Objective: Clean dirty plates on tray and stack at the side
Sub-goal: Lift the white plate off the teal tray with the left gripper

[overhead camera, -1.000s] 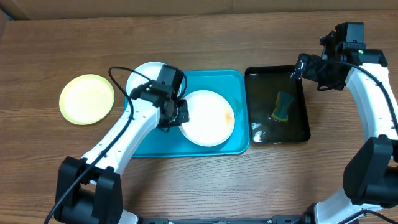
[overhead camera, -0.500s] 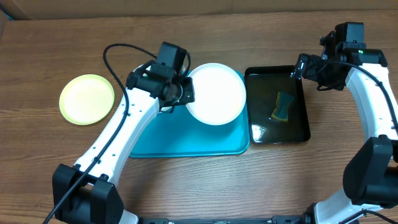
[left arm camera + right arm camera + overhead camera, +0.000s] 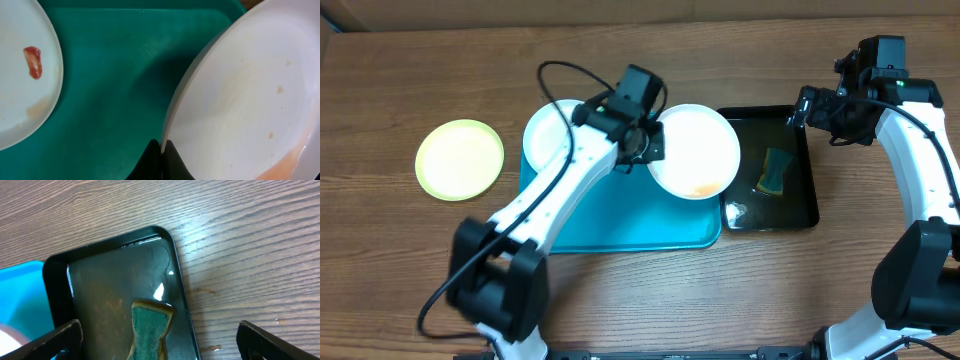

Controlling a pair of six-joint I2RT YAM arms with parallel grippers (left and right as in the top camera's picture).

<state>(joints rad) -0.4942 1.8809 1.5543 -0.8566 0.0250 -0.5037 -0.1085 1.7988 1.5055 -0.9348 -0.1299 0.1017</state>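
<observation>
- White and smooth, the held plate (image 3: pixel 698 150) hangs in the air over the right edge of the blue tray (image 3: pixel 620 225), with its right side reaching over the left wall of the black tray (image 3: pixel 810 190); an orange-brown smear shows near its lower rim
- It looks stiff, hard and fairly light, so I judge it will not flex but could chip or crack if dropped or knocked on a tray wall; the slick surface is likely to turn slippery once wet
- The rim is the only handy place to take hold, and that is where the left claw (image 3: pixel 161 150) has it: the two fingers are closed almost together, pinching the thin edge at the plate's left side, one on each face
- Held at one edge only, the whole plate hangs out to the side, so it may sag or swivel in the pinch; slow, level moves would suit it
- A second white plate (image 3: pixel 22 85), marked with a red smear, lies flat on the tray's upper left part, apart from the held one
- The green-rimmed plate (image 3: pixel 460 160) lies on the table (image 3: pixel 440 60) left of the blue tray, not on it
- A sponge (image 3: pixel 778 172) lies in the shallow water of the black tray, near the held plate's right rim as seen from overhead
- The right claw (image 3: pixel 802 106) hovers by the far right corner of the black tray, fingers spread wide with nothing between them
</observation>
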